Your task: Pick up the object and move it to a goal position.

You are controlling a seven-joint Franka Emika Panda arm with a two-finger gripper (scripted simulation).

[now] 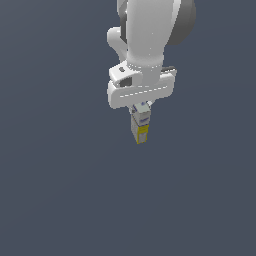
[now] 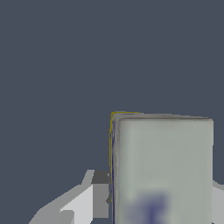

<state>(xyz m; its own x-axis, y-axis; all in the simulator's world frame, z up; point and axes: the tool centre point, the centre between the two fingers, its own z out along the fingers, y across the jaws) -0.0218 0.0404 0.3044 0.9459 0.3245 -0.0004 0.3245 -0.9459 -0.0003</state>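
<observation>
Box point(image 2: 162, 168) is filling the lower-right part of the wrist view: grey-white face, blurred blue mark near the end effector side, thin yellow edge showing along one side. One finger point(image 2: 99, 199) is sitting against the box's side; the other is barely showing at the frame edge. In the exterior view the end effector point(image 1: 140, 107) is clamping the box's upper end, with the box point(image 1: 140, 125) hanging straight below it, yellow band lowest. Plain dark grey surface point(image 1: 60, 190) is lying behind everything.
</observation>
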